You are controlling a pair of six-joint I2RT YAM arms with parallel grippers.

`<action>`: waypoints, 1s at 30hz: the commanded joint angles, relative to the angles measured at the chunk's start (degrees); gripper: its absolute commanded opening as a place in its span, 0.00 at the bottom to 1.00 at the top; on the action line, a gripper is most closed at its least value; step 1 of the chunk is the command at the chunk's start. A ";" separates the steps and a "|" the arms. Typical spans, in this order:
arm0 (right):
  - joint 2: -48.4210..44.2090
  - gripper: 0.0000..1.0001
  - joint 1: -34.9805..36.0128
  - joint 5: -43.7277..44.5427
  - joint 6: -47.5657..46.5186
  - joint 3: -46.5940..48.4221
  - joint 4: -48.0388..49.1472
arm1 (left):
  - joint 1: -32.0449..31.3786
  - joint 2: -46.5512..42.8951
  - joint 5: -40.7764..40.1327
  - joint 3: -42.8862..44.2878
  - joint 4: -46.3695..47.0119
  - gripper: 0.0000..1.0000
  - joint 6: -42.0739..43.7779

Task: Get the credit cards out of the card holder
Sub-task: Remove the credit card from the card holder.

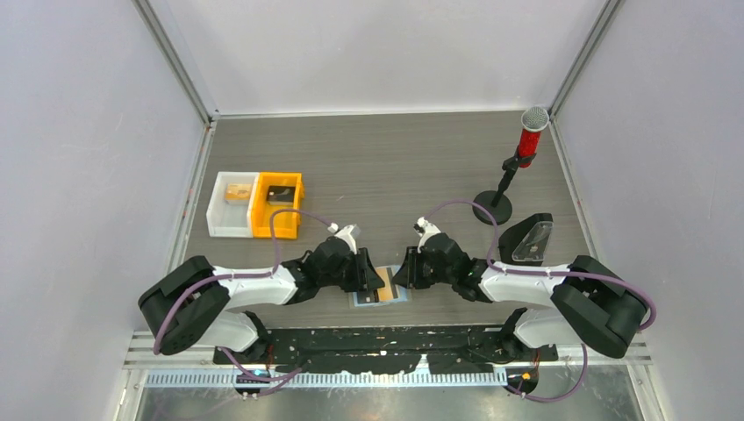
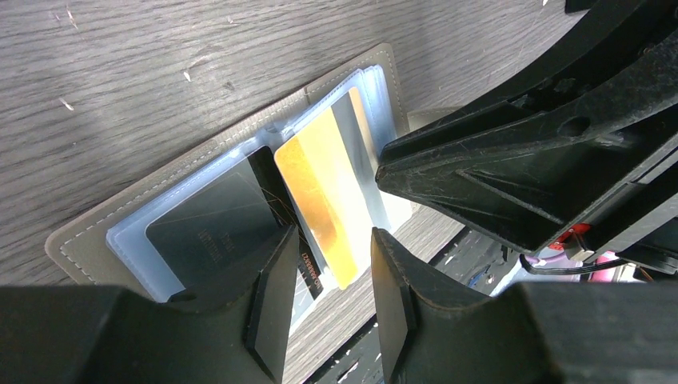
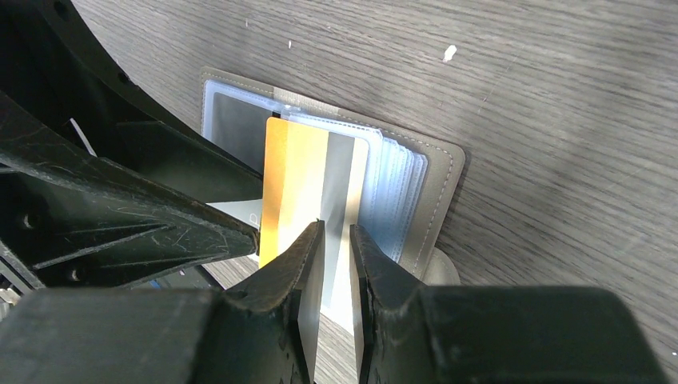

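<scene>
The card holder (image 1: pixel 361 300) lies spread open near the table's front edge, grey with clear sleeves (image 2: pixel 88 232) (image 3: pixel 444 176). A gold and silver credit card (image 2: pixel 324 184) (image 3: pixel 308 172) sticks partway out of the right-hand sleeves. A dark card (image 2: pixel 212 228) sits in the left sleeve. My left gripper (image 2: pixel 332 308) (image 1: pixel 377 281) is open just above the holder's near edge, with the gold card's corner beyond the gap and nothing between the fingers. My right gripper (image 3: pixel 336 280) (image 1: pixel 405 276) hovers over that card's silver half, its jaws a narrow slit apart and gripping nothing.
A white bin (image 1: pixel 232 206) and an orange bin (image 1: pixel 279 206) stand at the back left. A red microphone on a stand (image 1: pixel 526 140) and a black wedge stand (image 1: pixel 529 239) are at the right. Both grippers crowd the holder from either side.
</scene>
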 commanded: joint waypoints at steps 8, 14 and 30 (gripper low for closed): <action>1.24 0.26 -0.09 1.63 1.04 -2.43 -1.90 | -0.20 0.83 -0.69 -2.10 6.49 0.40 -2.31; 1.07 0.26 -0.09 1.76 1.36 -2.92 -1.59 | -0.20 1.99 0.12 -3.51 10.34 0.37 -4.32; 0.56 0.26 -0.13 3.25 1.60 -3.24 -2.42 | -0.20 -0.84 -2.18 -5.99 12.17 0.00 -6.57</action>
